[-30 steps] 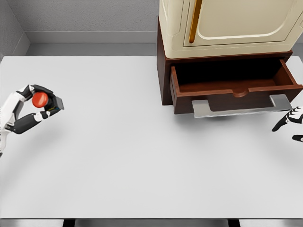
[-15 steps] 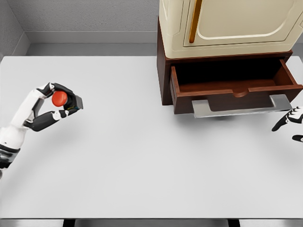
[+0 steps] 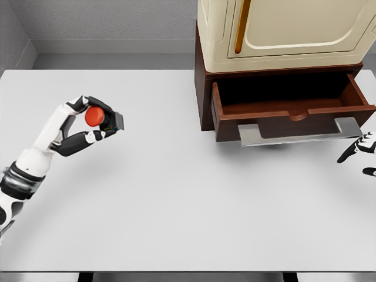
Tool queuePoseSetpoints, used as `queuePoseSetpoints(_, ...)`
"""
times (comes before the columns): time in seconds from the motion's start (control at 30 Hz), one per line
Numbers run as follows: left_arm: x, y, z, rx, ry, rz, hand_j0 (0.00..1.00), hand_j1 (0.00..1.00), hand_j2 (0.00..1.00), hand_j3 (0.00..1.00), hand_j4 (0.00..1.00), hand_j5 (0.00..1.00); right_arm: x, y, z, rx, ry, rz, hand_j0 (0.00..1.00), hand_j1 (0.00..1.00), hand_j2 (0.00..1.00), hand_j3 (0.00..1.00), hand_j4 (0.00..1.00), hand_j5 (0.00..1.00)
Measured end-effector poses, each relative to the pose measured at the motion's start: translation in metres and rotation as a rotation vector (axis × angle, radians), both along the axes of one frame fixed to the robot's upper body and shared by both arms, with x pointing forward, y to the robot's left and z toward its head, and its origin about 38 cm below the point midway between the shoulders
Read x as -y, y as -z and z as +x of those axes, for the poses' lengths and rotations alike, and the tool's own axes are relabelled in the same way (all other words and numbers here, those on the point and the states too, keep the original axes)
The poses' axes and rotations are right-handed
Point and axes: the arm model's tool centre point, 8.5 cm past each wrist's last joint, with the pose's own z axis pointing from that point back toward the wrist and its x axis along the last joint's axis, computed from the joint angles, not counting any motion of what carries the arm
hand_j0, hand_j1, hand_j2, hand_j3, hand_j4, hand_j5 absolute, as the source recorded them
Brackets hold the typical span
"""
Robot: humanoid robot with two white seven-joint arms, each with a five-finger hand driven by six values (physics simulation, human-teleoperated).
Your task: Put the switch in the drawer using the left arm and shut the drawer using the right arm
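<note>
My left hand (image 3: 76, 126) has its fingers clamped on the switch (image 3: 101, 117), above the surface, well left of the open drawer (image 3: 288, 100). Carrying step; next, reach right and release inside.

White surface (image 3: 176, 200) spans nearly the whole view, flat, matte, with a dark gap under its near edge. Cream cabinet (image 3: 282, 29) sits at the back right on a dark brown wooden base (image 3: 202, 88); its door has a raised panel outline and a vertical brass handle (image 3: 239, 29). Grey wall (image 3: 106, 20) runs behind, with a pale ledge (image 3: 111, 47) at its foot.
</note>
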Motion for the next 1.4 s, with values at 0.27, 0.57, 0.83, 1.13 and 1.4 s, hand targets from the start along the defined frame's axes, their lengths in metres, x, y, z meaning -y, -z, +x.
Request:
queuePoseSetpoints(0.27,0.022,-0.011,0.009,0.045,0.057,-0.01,0.44,0.44,0.44,0.44,0.44,0.44,0.0,0.001,0.0,-0.003,0.0,0.0,0.65,0.65,0.65,0.65,0.65,0.65)
queuePoseSetpoints(0.57,0.044,-0.023,0.022,0.074,0.066,-0.027,0.44,0.44,0.44,0.44,0.44,0.44,0.0,0.001,0.0,-0.003,0.0,0.0,0.65,0.65,0.65,0.65,0.65,0.65)
queuePoseSetpoints(0.83,0.067,-0.033,0.03,0.104,0.094,-0.047,0.44,0.44,0.44,0.44,0.44,0.44,0.0,0.001,0.0,-0.003,0.0,0.0,0.65,0.65,0.65,0.65,0.65,0.65)
queuePoseSetpoints(1.13,0.089,-0.045,0.037,0.137,0.127,-0.055,0.44,0.44,0.44,0.44,0.44,0.44,0.0,0.001,0.0,-0.003,0.0,0.0,0.65,0.65,0.65,0.65,0.65,0.65)
queuePoseSetpoints(1.4,0.11,-0.054,0.04,0.177,0.145,-0.054,0.44,0.44,0.44,0.44,0.44,0.44,0.0,0.002,0.0,-0.006,-0.001,0.0,0.65,0.65,0.65,0.65,0.65,0.65)
